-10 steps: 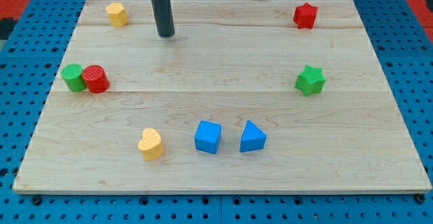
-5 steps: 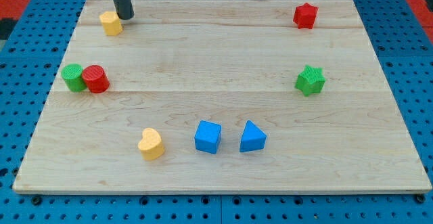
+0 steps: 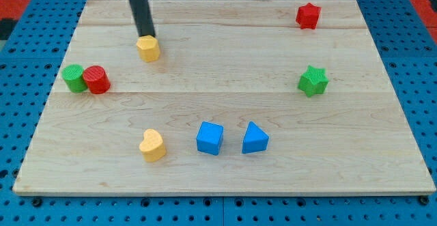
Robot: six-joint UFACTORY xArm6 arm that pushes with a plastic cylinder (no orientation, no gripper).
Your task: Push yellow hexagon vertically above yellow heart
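1. Near edge of the table (image 3: 225, 178): yellow heart (image 3: 152, 145) at the view's lower left, with a blue cube (image 3: 209, 138) just to its right and a blue triangular block (image 3: 255, 138) beyond that. All three well apart from the work in hand.
2. Mid-depth: green cylinder (image 3: 72, 78) and red cylinder (image 3: 96, 79) touching side by side at the view's left edge. Green star (image 3: 313, 80) at the view's right.
3. Further back: yellow hexagon (image 3: 147, 48), higher in the view than the yellow heart and very nearly in line with it, judged a shade to the view's left once the board's perspective is allowed for.
4. My tip (image 3: 146, 35) directly behind the yellow hexagon, at its far edge, touching or just short of it; contact not resolvable.
5. No gripper fitted, so no spread or pressed state to report: plain rod only.
6. Far right corner: red star (image 3: 308, 16), clear of everything.
7. Step in hand, as judged: final alignment. Avoid pushing further towards the view's bottom, which only closes the gap to the yellow heart.
8. If correction is wanted, bring my tip round to the yellow hexagon's left face and nudge briefly towards the view's right. Push through the block's centre to prevent spin.
9. Keep clear of the red cylinder while repositioning.
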